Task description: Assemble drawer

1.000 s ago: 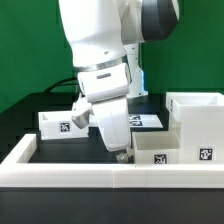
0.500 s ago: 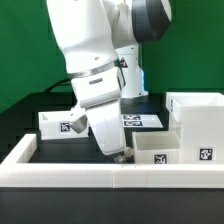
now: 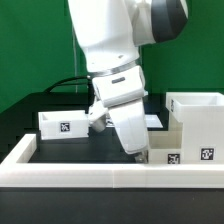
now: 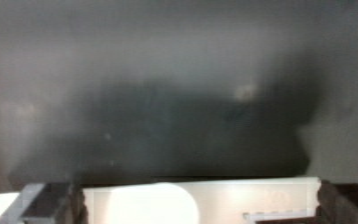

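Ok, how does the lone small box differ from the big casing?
The left box is low and long; the casing stands much taller and bulkier. The left box sits alone on the exterior view's left, clear of the arm; the casing is on the right, with the pincer low near it. Both are white with square tags.

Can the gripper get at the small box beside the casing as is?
Likely yes: the gripper hangs right at the small box, nothing between them; the casing stands on its other side.
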### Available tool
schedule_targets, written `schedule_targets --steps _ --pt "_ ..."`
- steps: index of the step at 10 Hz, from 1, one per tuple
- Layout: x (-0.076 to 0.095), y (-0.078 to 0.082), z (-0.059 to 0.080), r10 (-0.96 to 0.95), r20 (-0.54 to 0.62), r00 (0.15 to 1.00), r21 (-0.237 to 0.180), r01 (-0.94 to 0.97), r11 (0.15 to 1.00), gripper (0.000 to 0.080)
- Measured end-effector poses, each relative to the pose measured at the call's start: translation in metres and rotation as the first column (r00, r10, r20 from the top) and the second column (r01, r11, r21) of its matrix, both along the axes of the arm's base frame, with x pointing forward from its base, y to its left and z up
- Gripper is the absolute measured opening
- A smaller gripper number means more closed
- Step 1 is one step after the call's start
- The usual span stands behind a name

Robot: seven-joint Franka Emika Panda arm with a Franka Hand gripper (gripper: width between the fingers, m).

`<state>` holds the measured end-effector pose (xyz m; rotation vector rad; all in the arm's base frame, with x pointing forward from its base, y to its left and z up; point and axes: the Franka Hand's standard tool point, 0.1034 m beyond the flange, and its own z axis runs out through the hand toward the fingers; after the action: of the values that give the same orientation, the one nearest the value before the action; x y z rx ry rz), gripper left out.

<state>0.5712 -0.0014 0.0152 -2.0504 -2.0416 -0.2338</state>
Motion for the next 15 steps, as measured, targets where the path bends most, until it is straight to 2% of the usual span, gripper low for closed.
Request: schedule_targets --steps 1,2,4,6,10,11,13,15 --pt "0.0006 0.008 -0.0002 -0.051 -0.003 0.999 -0.003 0.051 0.999 0.0648" --pt "-0.0005 0.0052 -0.0026 -0.102 0.004 0.995 -0.017 0.102 0.995 0.0648" --pt "-0.0012 0.0026 -0.0034 -0.097 0.002 0.995 -0.016 0.097 0.995 0.0648" --pt "-0.0021 0.0069 -0.0032 -0.088 0.009 0.996 -0.017 0.088 0.996 0.0648" --pt "0.0058 0.0088 0.0018 -0.019 0.055 0.998 -0.06 0.022 0.998 0.0648" --pt "0.0071 0.0091 0.0053 -0.031 0.063 0.998 -0.062 0.035 0.997 0.0648" --pt "0.0051 0.0049 0.0024 -0.11 0.078 0.991 -0.067 0.116 0.991 0.0648" --pt "0.0041 0.0047 0.0017 -0.108 0.074 0.991 -0.067 0.113 0.991 0.0648"
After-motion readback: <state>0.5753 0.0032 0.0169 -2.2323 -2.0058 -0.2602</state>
